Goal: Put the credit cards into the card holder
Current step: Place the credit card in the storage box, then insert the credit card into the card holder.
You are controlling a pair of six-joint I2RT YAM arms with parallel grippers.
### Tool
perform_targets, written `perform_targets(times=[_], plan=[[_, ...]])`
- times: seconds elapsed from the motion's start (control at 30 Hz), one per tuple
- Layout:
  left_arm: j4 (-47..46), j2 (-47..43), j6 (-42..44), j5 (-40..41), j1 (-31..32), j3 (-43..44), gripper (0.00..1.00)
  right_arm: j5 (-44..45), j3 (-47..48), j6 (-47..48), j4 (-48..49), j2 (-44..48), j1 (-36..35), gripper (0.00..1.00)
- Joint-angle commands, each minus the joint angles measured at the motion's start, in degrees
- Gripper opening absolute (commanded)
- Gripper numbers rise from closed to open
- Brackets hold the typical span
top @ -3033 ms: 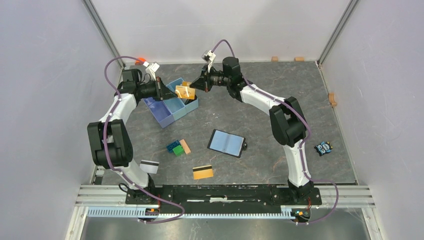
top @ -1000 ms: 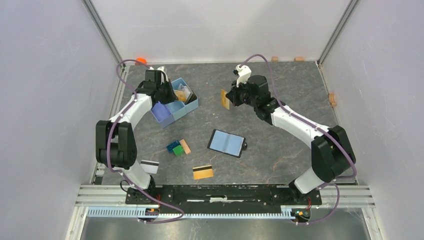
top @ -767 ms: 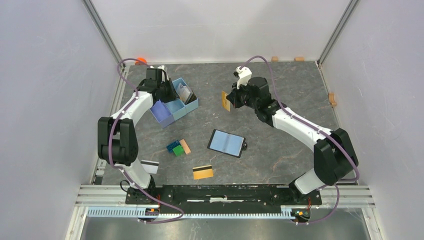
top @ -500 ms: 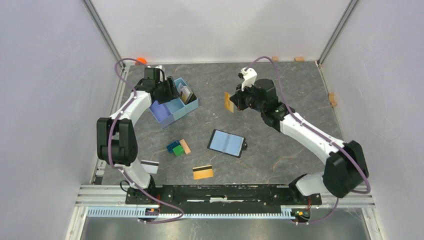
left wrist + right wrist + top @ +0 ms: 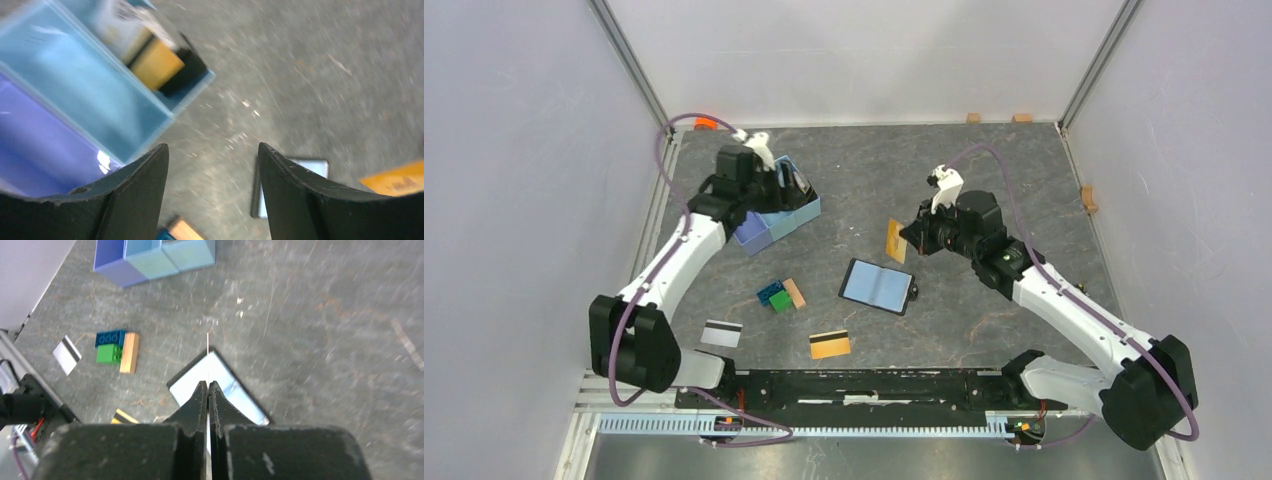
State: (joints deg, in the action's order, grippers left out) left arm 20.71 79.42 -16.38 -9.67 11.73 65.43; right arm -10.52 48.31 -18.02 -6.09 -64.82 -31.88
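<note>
The card holder lies open on the table, light blue lining up; it also shows in the right wrist view. My right gripper is shut on a gold credit card, held on edge high above the table near the holder's far end. In the right wrist view the gripper shows that card edge-on as a thin line. My left gripper hangs open and empty by the tray's near right corner, fingers wide apart. Several cards sit in the tray's end compartment. A white card and a gold card lie flat near the front.
The light blue three-compartment tray stands at the back left. Green and blue toy bricks and a tan wooden block lie left of the holder. A small dark patterned object sits at the right.
My right arm has carried the gold card away from the tray to near the card holder. My left gripper has opened and shifted slightly right along the tray.
</note>
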Motion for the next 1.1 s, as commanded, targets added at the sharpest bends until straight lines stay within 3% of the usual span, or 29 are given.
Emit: perform_targets(times=[0.0, 0.37, 1.07], plan=[[-1.94, 0.17, -1.68, -6.69, 8.57, -5.04, 0.72, -4.71, -5.59, -10.14, 1.61, 1.53, -0.21, 0.00], [-9.60, 8.08, -9.10, -10.86, 19.83, -12.55, 0.71, -10.95, -16.79, -26.65, 11.12, 0.59, 3.82, 0.00], [-7.82, 16.05, -7.84, -9.09, 21.15, -12.25, 0.62, -14.87, -27.39, -42.58, 33.59, -11.12, 5.69, 0.00]])
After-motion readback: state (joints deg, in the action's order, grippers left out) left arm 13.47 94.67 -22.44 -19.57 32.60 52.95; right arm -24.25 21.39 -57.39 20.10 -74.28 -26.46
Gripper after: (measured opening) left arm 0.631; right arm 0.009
